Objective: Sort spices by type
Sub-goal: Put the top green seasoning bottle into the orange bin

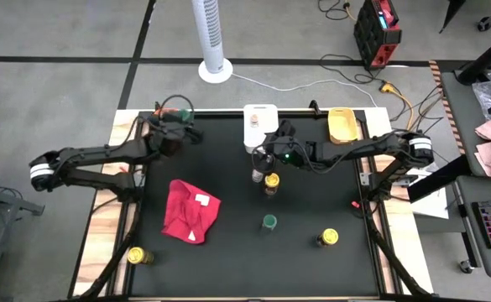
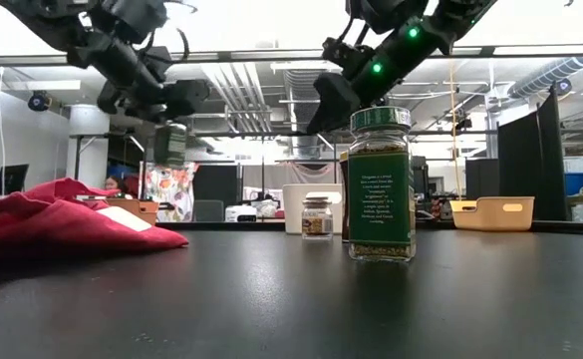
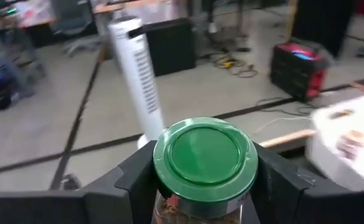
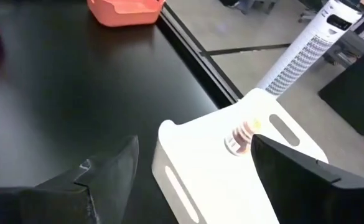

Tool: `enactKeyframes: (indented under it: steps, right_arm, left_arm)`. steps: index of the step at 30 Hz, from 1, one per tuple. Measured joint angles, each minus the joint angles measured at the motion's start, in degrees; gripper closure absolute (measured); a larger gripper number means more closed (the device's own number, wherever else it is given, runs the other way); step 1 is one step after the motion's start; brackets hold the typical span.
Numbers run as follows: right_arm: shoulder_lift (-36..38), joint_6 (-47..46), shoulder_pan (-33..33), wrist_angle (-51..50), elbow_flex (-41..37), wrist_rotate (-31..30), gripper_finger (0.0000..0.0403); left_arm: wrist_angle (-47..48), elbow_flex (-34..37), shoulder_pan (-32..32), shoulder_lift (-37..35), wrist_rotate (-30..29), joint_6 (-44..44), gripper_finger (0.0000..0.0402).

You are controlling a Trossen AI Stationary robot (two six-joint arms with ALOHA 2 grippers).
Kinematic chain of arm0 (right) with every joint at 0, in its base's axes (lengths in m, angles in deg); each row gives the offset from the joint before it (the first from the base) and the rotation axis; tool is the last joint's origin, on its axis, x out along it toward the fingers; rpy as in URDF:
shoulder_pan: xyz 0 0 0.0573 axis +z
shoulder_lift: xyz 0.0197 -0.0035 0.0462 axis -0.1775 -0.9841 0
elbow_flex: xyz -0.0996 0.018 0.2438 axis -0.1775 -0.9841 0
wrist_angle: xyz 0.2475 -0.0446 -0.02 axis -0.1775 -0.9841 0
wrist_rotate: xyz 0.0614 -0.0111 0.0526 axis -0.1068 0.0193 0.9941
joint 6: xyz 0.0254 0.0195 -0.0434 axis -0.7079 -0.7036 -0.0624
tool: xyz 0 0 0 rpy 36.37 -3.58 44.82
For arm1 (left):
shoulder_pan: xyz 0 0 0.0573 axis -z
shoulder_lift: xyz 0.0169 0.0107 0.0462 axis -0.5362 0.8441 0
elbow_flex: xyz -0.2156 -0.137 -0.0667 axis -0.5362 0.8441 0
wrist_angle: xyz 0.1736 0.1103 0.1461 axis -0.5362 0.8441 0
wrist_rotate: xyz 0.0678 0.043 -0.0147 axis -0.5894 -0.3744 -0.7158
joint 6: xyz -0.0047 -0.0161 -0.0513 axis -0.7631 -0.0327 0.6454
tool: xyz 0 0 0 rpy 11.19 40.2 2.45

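Carrying the green-lidded spice jar (image 3: 205, 163) clenched in the left tool (image 3: 200, 186) above the worktop's (image 1: 228, 252) far left corner, it should be kept upright and lowered squarely — while the right tool (image 4: 194, 180), fingers parted and empty, hangs over the white bin (image 4: 231, 168).

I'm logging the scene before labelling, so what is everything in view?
yellow-lid jars: three, one mid-table, one front right, one at the front left corner
green-lid jars: two, one front centre, one held above the table's left
pale-lid jars: two, one mid-table, one inside the white bin
red cloth: one, crumpled, left of centre
white bin: one, far edge, centre
yellow bin: one, far edge, right
orange bin: one, far left
tower fan: one, white, on the floor beyond
left gripper: shut on a green-lid jar
right gripper: open, by the white bin
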Motion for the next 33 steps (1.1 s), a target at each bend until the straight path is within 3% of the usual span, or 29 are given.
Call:
enactKeyframes:
  steps: [15, 33]
  right_arm:
    - [0.0, 2.2, -0.7, 2.3, -1.4, 0.3, 0.0146]
    - [1.8, 2.4, -1.5, 5.6, -3.8, 0.3, 0.017]
  left_arm:
    - [-2.0, 0.1, -15.7, 3.7, 10.7, 5.8, 0.0218]
    - [-2.9, 3.3, -25.2, 5.5, 9.4, 6.5, 0.0218]
